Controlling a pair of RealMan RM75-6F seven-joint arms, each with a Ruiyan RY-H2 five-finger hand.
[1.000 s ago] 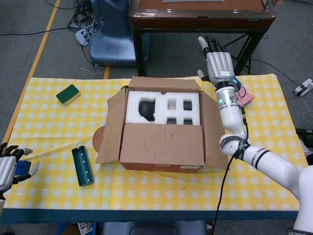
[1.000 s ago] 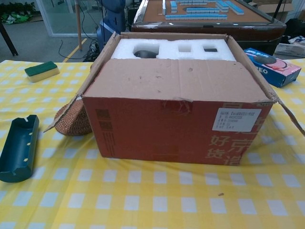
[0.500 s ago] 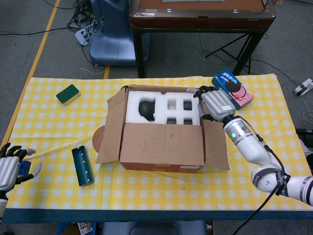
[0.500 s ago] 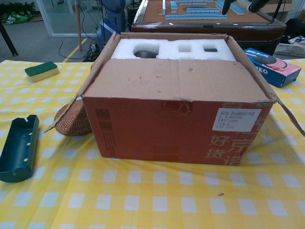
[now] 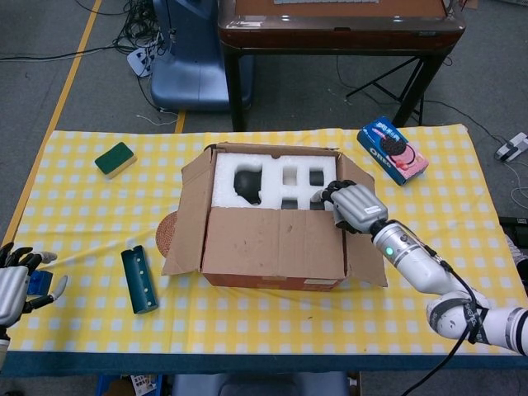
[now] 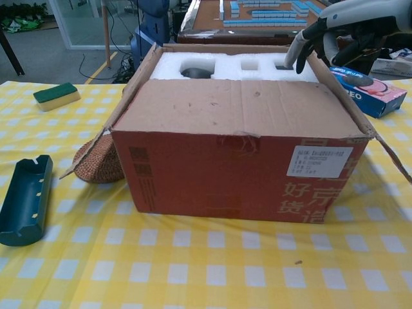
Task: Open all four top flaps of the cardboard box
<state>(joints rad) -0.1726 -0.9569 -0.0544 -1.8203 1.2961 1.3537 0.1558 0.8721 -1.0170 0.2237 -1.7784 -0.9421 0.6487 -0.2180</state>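
Two hands show, one at each side of the table. Fingers [image 6: 298, 51] of the right hand [image 5: 353, 205] are curled down over the right edge of the one cardboard box [image 5: 272, 216], their tips at the white foam insert [image 5: 274, 180] just above the near flap [image 5: 274, 242]; whether they actually pinch anything I cannot tell. The left hand [image 5: 15, 282] rests at the table's near left corner, fingers spread, holding nothing. That box sits mid-table on the yellow checked cloth [image 5: 91, 206], its left flap [image 5: 188, 206] and right flap [image 5: 363, 239] folded outward, the near flap lying across the top. One green sponge [image 5: 115, 159], one dark green tray [image 5: 139, 280], one woven mat [image 6: 98, 163] and one cookie box [image 5: 393, 149] lie around it.
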